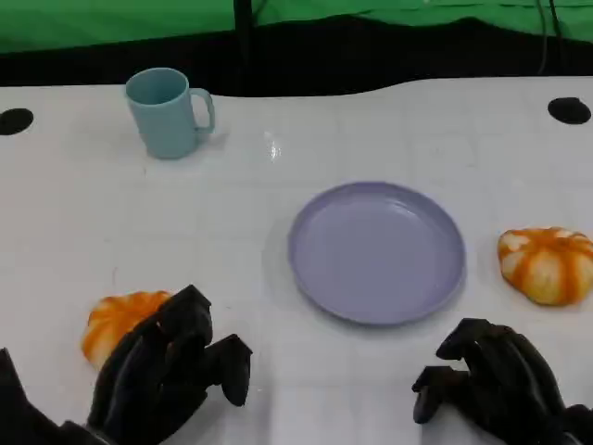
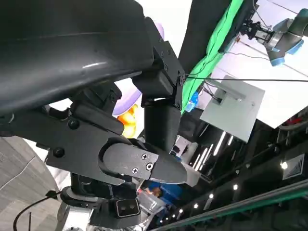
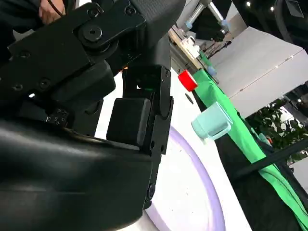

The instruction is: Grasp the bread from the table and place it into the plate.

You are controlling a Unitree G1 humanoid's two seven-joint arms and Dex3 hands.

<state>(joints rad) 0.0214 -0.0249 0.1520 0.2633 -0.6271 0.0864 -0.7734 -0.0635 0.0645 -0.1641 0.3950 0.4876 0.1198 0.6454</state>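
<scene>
On the table's near left, the left hand hovers with nearly closed, empty fingers over the bread; next comes gripping it, then carrying it to the plate.

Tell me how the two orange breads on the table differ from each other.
The left bread lies near the table's front edge, partly covered by the left hand; the right bread sits farther back, beside the purple plate, with nothing over it. The right hand is nearer the camera, apart from it. The right bread shows clear white stripes; the left one looks mostly plain orange. Both are round, orange and still off the plate.
</scene>
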